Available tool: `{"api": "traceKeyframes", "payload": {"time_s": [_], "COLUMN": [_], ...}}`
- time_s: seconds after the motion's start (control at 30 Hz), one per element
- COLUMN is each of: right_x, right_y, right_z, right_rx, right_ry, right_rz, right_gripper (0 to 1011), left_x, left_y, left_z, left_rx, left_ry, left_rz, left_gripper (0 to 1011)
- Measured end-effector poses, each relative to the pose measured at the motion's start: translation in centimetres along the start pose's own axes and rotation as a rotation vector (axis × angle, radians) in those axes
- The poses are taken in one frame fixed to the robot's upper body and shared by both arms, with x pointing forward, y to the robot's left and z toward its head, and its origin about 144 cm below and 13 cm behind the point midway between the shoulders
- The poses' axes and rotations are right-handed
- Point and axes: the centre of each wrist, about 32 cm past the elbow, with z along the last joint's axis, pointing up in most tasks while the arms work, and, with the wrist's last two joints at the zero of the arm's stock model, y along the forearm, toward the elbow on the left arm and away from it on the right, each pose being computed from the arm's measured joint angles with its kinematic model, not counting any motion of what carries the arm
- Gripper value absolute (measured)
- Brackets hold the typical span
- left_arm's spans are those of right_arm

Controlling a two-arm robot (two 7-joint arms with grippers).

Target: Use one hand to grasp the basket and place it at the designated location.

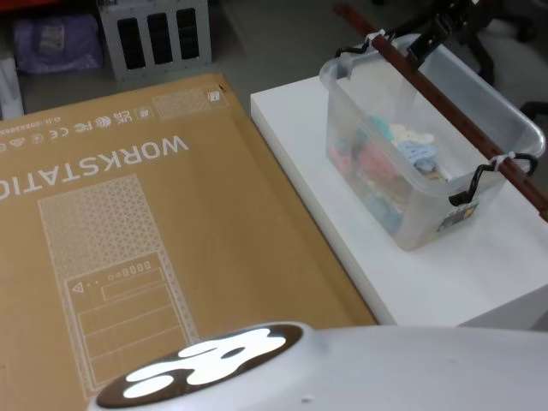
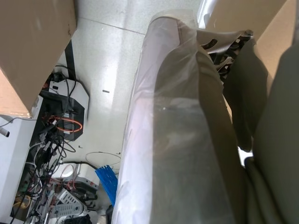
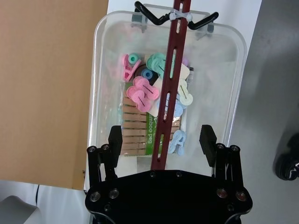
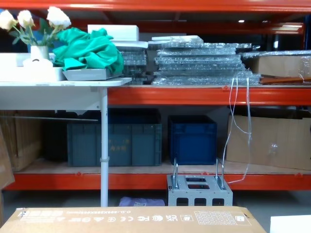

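The basket (image 1: 415, 231) sat at the right of the head view on a white table (image 1: 479, 265); the right gripper (image 3: 161, 135) hung over it, jaws wide astride the red-brown handle (image 3: 170, 79); stiff, seemingly light, it looked best gripped mid-bar, lest it tilt.

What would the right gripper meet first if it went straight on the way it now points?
Probably the bar handle of the basket: it runs between the right gripper's open fingers, above the pegs.

Looks like a warehouse or storeroom: orange steel rack (image 4: 194, 95), blue crates (image 4: 192, 138) and a cardboard box (image 4: 267, 141) under its shelf, clear trays (image 4: 204, 63) stacked on top.
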Motion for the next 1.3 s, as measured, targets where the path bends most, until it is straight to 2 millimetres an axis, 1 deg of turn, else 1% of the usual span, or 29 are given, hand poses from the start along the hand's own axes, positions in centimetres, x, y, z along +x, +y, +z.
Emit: {"api": "traceKeyframes", "payload": {"time_s": [0.27,0.37,0.5,0.6,0.8,0.83,0.97,1.3], "right_x": [0.1,0.3,0.5,0.9,1.1,1.2,1.4,1.5], "right_y": [0.1,0.6,1.8,3.9,5.3,5.9,7.2,8.7], "right_z": [0.1,-0.1,-0.6,-1.2,-1.5,-1.6,-1.9,-2.4], "right_rx": [-0.006,-0.006,-0.001,0.01,0.017,0.021,0.03,0.045], "right_ry": [-0.005,0.003,0.022,0.042,0.051,0.055,0.063,0.067], "right_rz": [-0.005,0.002,0.021,0.059,0.085,0.096,0.122,0.154], "right_gripper": [1000,1000,1000,1000,1000,1000,1000,1000], "left_x": [0.0,0.0,0.0,0.0,0.0,0.0,0.0,0.0], "left_y": [0.0,0.0,0.0,0.0,0.0,0.0,0.0,0.0], "left_z": [0.0,0.0,0.0,0.0,0.0,0.0,0.0,0.0], "left_rx": [0.0,0.0,0.0,0.0,0.0,0.0,0.0,0.0], "left_ry": [0.0,0.0,0.0,0.0,0.0,0.0,0.0,0.0], "left_rz": [0.0,0.0,0.0,0.0,0.0,0.0,0.0,0.0], "left_gripper": [0,0,0,0,0,0,0,0]}}
